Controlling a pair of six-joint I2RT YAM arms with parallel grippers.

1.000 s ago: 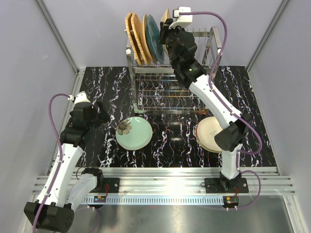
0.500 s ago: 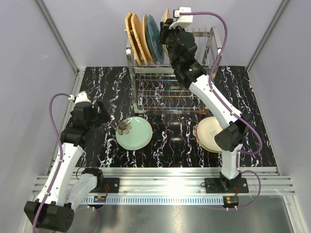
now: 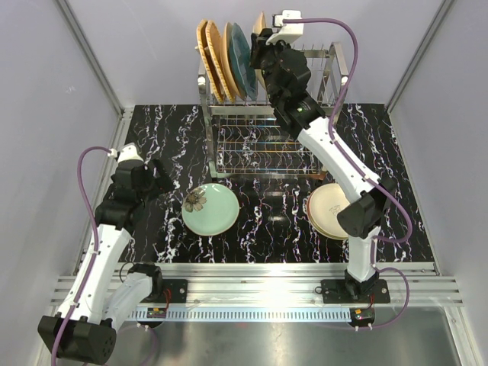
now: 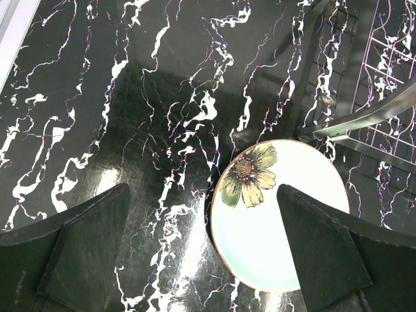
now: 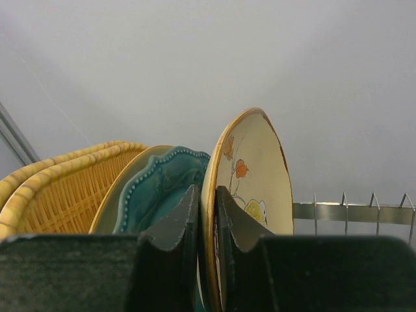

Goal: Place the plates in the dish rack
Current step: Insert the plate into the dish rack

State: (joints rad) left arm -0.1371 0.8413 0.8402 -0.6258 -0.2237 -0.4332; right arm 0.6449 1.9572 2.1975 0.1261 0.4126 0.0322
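The right tool (image 5: 207,195) is clamped on the rim of a cream plate (image 5: 257,175) with an orange flower print. It holds the plate upright on edge over the top tier of the dish rack (image 3: 267,145), just beside a teal plate (image 5: 159,188). Left of the teal plate, 2 orange woven plates (image 5: 58,188) stand in the same row of tines. The left tool (image 4: 203,214) hangs above the desk (image 3: 267,221) with its fingers wide apart and nothing between them. Just beside it, a pale green plate (image 4: 279,221) with a flower print lies flat in front of the rack. A stack of cream plates (image 3: 328,210) lies on the desk's right side.
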